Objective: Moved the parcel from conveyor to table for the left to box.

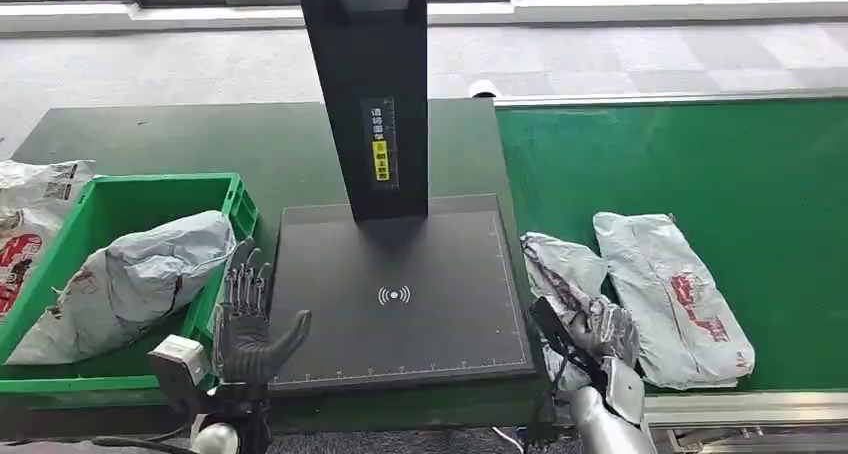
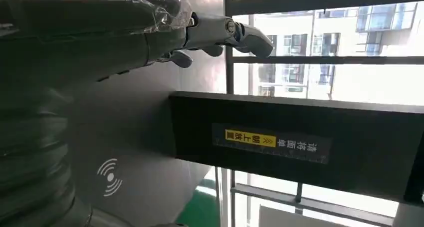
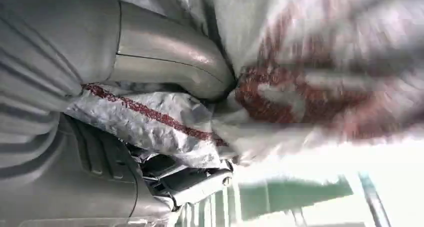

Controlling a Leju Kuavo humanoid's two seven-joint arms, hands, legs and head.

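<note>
Now the right hand (image 1: 600,336) has its fingers wrapped round a crumpled grey parcel (image 1: 560,274) at the near edge of the green conveyor (image 1: 760,164); the right wrist view shows the thumb (image 3: 170,62) pressed into the soft bag, so the hold looks firm. That parcel lies just beside the black scanner pad (image 1: 400,294), on the conveyor side of it; it has not crossed over yet. A second parcel (image 1: 670,294) with red print lies flat on the far side of the held one, away from the pad, touching or nearly touching it — I cannot tell which.

The left hand (image 1: 250,324) waits at the other edge of the pad with its fingers spread wide and nothing in them; I think it stands there so it can take the parcel once it lands on the pad. Past that hand sits a green box (image 1: 100,199) on the bench (image 1: 280,144), with a big grey bag (image 1: 150,274) already inside — that is where parcels end up. A tall black post (image 1: 370,84) rises from the back of the pad; the parcel should go in front of it.
</note>
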